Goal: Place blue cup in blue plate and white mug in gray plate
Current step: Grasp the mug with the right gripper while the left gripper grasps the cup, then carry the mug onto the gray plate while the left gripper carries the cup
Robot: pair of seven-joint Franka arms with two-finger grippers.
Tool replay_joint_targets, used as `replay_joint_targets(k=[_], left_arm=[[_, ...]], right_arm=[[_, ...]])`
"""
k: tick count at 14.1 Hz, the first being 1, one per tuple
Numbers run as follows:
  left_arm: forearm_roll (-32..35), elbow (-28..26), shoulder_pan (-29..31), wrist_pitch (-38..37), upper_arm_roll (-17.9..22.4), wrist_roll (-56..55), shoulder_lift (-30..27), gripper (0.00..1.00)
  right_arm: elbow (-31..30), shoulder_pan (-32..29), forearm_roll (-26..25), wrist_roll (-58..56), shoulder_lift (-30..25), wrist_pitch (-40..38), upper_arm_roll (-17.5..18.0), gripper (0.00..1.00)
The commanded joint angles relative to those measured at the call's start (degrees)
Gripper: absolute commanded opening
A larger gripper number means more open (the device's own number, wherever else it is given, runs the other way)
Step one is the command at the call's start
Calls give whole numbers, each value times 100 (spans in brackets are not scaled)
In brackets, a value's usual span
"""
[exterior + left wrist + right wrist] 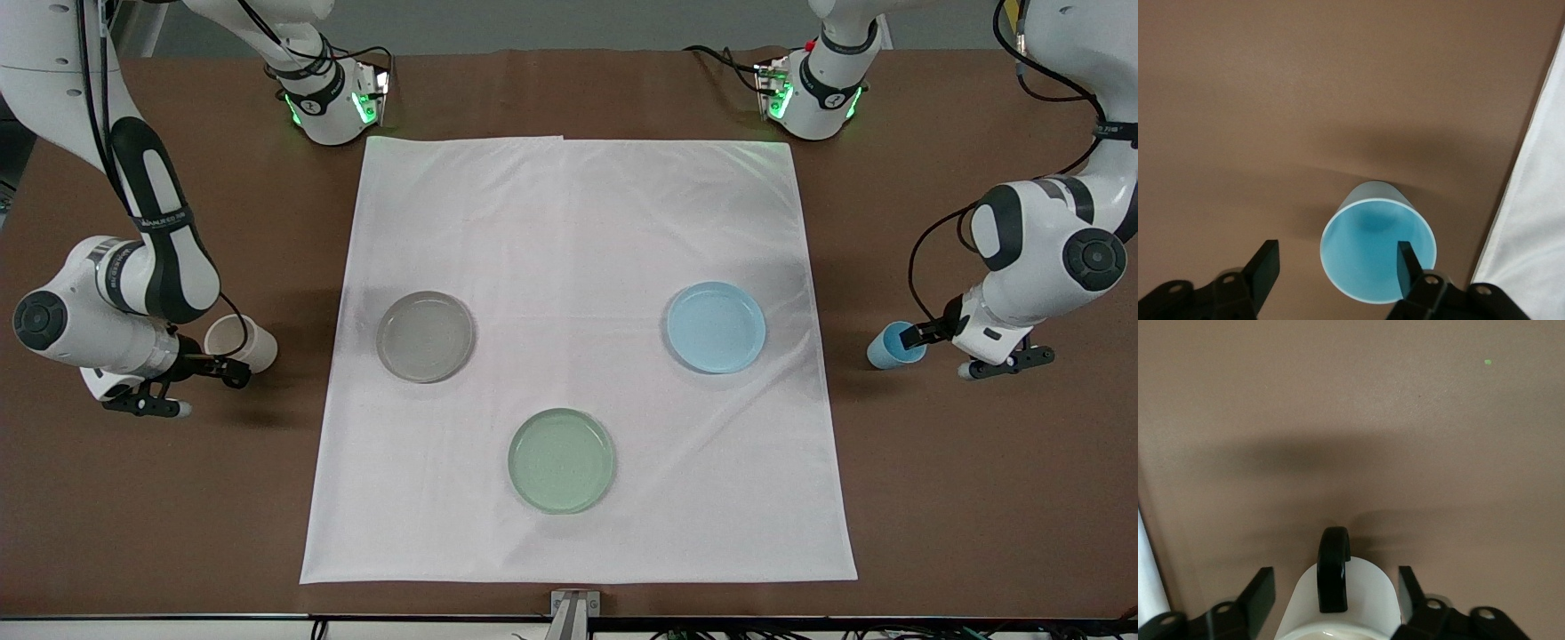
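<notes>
The blue cup (894, 347) stands on bare brown table (569, 89) at the right edge of the front frame, clear of the white cloth (578, 356) and well apart from the blue plate (716, 326) right of centre. It looks light, thin-walled and smooth, so a gentle pinch across the rim should do. The left gripper (1338, 270) is spread wide, one finger still above the cup's opening. At mid-left the white mug (240, 343) sits between the right gripper (1336, 593) fingers, also spread and not yet closed; it seems stiffer and heavier, best taken across the body clear of its dark handle (1333, 568). The gray plate (425, 336) lies left of centre, the green plate (561, 460) lower centre. Small lettering on the right arm is unreadable
</notes>
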Motion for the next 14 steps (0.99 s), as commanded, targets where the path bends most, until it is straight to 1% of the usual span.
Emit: replay_joint_targets(k=[1,2,4,5,6,7,8,9,11,13,14], left_arm=[[35,-35,123,114,-31,42,83,71],[35,-35,167,114,-31,42,136,68],[43,-26,168,123,-31,42,215,59],[44,-17,168,123,-31,42,259,51],[44,-17,168,123,-40,42,268,37],[44,-8,159,123,-48,42,277,20],[35,1,159,123,-48,33,285,8],[43,9,159,123,-66,24,294,1],[35,27,89,106,-92,-63,216,0],[26,36,98,27,-372,-151,58,0],[26,36,98,-26,-530,-369,-39,0]], right_arm=[[-131,-37,80,11,-51,61,58,59],[-131,-37,80,11,-51,52,58,46],[-123,-28,80,-24,-51,52,58,15],[-105,-19,80,-7,-51,52,58,3],[-87,16,80,19,-59,44,58,0],[-52,103,80,63,-94,17,66,0],[52,191,80,290,-138,-113,66,0],[236,348,80,658,-182,-428,66,0],[544,787,80,1474,-217,-1000,75,0],[511,1279,132,2170,-253,-985,84,0],[502,1473,385,2269,-253,-967,75,0]])
